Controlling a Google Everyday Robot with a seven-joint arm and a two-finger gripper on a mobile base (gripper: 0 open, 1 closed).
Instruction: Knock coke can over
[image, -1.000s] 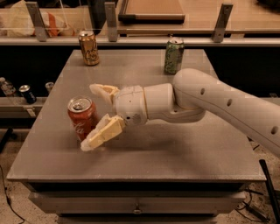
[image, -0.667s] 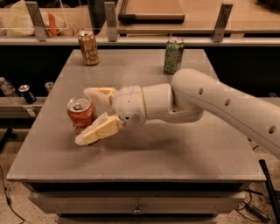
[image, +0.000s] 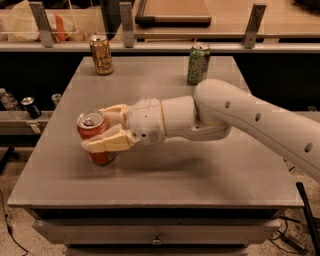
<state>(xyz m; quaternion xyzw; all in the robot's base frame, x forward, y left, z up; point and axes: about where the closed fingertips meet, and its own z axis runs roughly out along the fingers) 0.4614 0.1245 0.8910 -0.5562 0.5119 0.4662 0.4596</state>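
Observation:
The coke can (image: 93, 131) is red-orange with a silver top. It stands on the grey table (image: 165, 175) near the left edge and is upright. My gripper (image: 96, 129) reaches in from the right and is open, with the can between its cream fingers. The near finger (image: 107, 143) lies across the can's front and the far finger (image: 116, 110) sits behind it. The can's right side is hidden by the gripper.
A gold-brown can (image: 101, 54) stands at the table's back left and a pale green can (image: 198, 63) at the back right. A shelf rail with metal posts (image: 160, 46) runs behind the table. More cans (image: 30, 107) sit on a lower ledge to the left.
My gripper has moved left, so its fingers now straddle the coke can. The near finger has swung up against the can's front, and the can still stands in about the same place.

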